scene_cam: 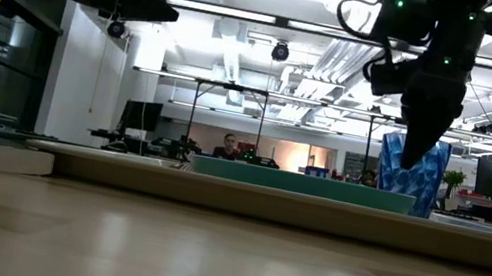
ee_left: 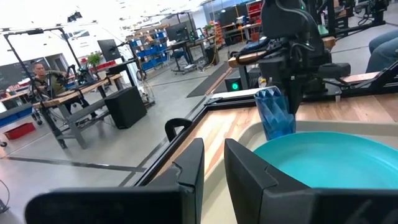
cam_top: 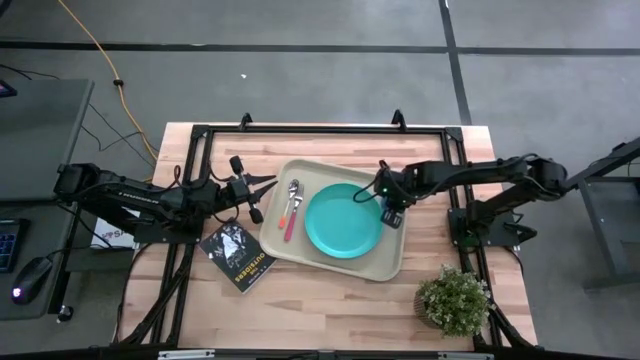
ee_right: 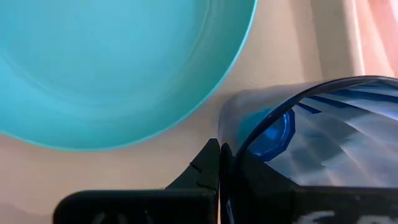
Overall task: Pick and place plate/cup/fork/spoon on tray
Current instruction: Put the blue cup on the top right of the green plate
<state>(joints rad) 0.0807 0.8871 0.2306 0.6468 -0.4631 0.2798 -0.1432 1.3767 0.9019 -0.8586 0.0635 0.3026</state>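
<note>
Tipping is the risk: the small dark blue translucent cup (cam_top: 392,213), pinched at its rim by the right pincer (cam_top: 386,205), is held on the beige rectangular tray (cam_top: 385,268) just beside the round teal plate (cam_top: 343,221), and could topple if released crookedly.

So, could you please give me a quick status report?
Right gripper shut on the cup, over the tray beside the plate. Left gripper idle, off-tray. Fork, spoon on tray. Nothing in the way.

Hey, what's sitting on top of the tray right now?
On the tray lie the spoon, the fork and the plate. The cup stands beside the plate, gripped at its rim by the right hand. The tray under the plate is hidden.
</note>
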